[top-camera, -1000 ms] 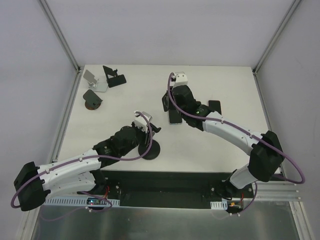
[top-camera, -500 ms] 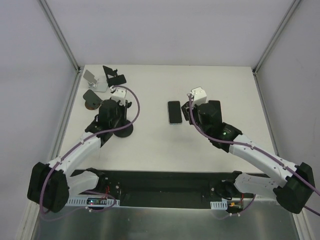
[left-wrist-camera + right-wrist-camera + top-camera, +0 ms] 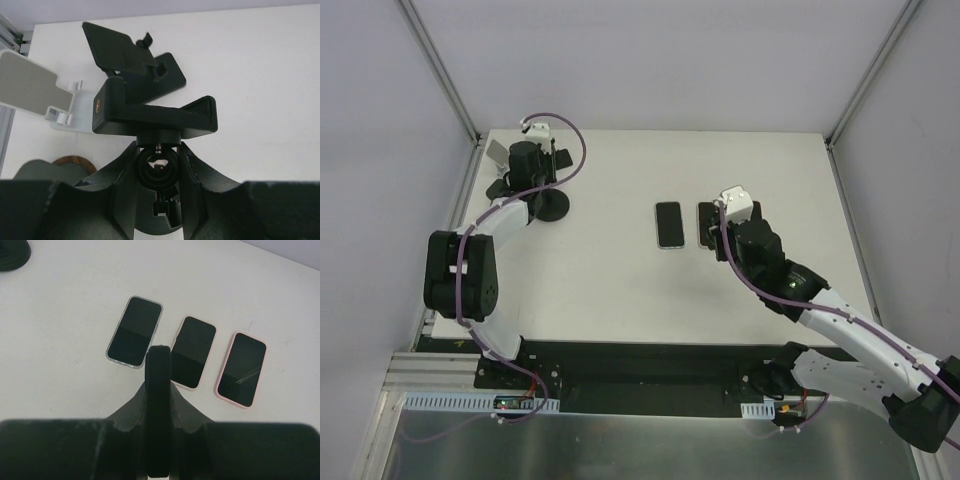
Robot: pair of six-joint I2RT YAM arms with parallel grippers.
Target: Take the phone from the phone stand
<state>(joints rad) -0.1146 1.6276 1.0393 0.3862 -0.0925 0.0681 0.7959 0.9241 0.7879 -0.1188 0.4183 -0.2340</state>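
Just moved the empty stand (image 3: 155,112), pinched by the left claw (image 3: 159,165), to the far left of the table (image 3: 620,290) beside other stands (image 3: 120,50), while the right claw (image 3: 158,360) holds the phone (image 3: 135,331) taken from it above the table, so not yet finished.

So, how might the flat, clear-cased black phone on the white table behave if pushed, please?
The clear-cased black phone lies flat, so it would probably slide rather than roll or tip. It looks stiff; its low edges may resist pinching.
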